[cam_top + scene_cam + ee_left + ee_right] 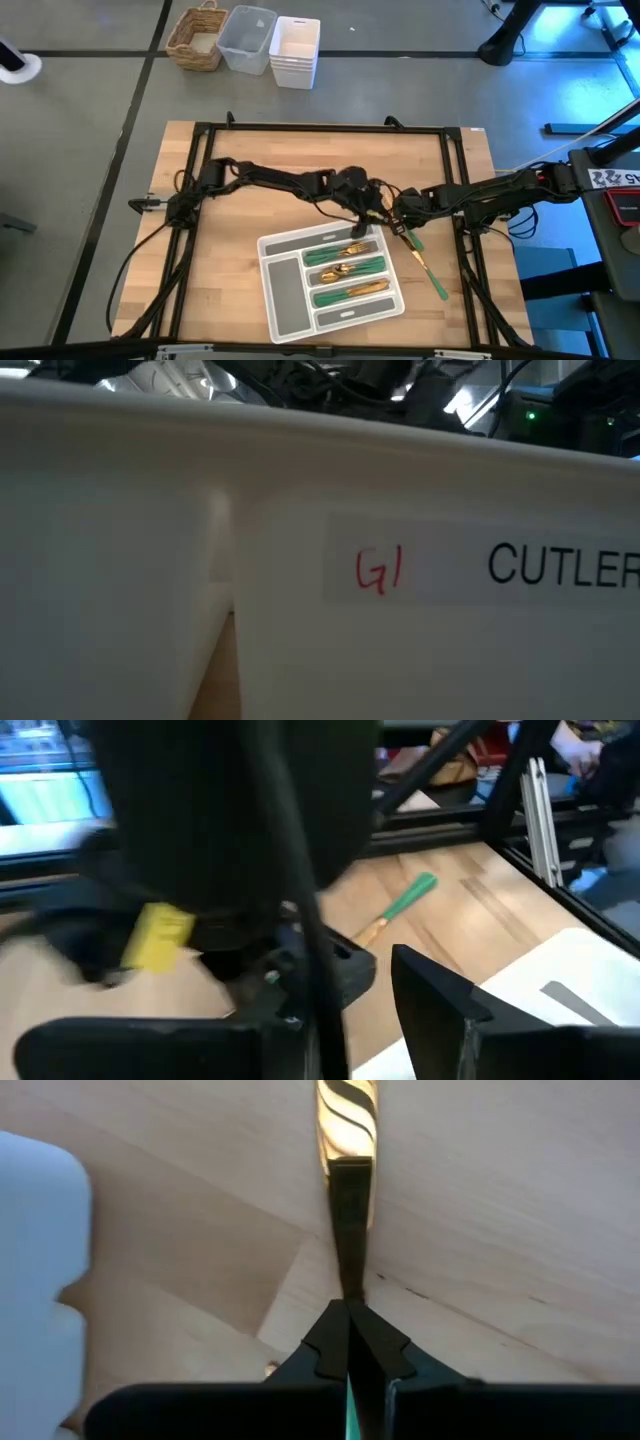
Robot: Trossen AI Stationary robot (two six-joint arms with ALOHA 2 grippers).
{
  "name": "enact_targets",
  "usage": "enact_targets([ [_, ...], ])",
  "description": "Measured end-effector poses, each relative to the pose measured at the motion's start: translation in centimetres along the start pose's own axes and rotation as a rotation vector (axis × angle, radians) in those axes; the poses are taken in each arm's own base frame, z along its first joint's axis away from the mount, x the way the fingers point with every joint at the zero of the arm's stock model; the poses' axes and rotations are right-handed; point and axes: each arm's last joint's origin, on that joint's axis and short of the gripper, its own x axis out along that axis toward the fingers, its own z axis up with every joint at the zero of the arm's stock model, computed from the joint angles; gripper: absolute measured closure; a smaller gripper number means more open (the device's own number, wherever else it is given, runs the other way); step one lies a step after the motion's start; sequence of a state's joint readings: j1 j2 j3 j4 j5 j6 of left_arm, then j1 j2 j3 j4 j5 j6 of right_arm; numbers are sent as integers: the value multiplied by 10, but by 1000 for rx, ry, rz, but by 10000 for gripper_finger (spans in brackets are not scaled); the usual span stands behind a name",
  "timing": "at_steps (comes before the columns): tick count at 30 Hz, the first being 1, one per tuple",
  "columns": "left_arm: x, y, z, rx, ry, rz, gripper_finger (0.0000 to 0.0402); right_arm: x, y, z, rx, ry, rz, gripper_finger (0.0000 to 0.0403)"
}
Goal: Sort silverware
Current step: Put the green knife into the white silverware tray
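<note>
The grey compartmented tray (282, 300) lies at the table's near middle. Three of its compartments hold green-handled, gold-headed silverware (345, 270). My right gripper (393, 218) is just off the tray's far right corner, shut on one gold-headed piece (347, 1120); I cannot tell whether it is a fork, spoon or knife. Another green-handled piece (432, 275) lies flat on the wood right of the tray; it also shows in the left wrist view (405, 902). My left gripper (362, 205) hovers open and empty above the tray's far edge, close beside the right gripper. My right gripper pinches the piece between its two shut fingertips at the slim neck (349, 1305), where the gold part meets the green handle (350, 1418). The piece runs across the fingers. Its gold head sticks out forward over the wood beside the tray's corner (40, 1260).
A black frame (320, 130) runs around the wooden table top. The low view is filled by the tray's white wall (300, 590) with a label. A wicker basket (196, 38) and plastic bins (270, 42) stand on the floor beyond the far edge.
</note>
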State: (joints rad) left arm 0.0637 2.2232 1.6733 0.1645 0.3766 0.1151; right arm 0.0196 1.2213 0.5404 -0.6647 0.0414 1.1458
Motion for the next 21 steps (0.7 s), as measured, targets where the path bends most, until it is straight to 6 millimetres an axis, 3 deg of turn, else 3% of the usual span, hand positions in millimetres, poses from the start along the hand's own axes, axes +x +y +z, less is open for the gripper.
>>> enact_targets([
  [8,36,-3,-19,21,9,-33,304,-3,0,0,-12,11,-26,402],
  [16,39,-2,-23,14,20,-26,304,-5,-5,-2,-3,35,-85,402],
  [21,43,-13,-28,-52,53,-67,304,-10,-11,-4,-13,51,-126,402],
])
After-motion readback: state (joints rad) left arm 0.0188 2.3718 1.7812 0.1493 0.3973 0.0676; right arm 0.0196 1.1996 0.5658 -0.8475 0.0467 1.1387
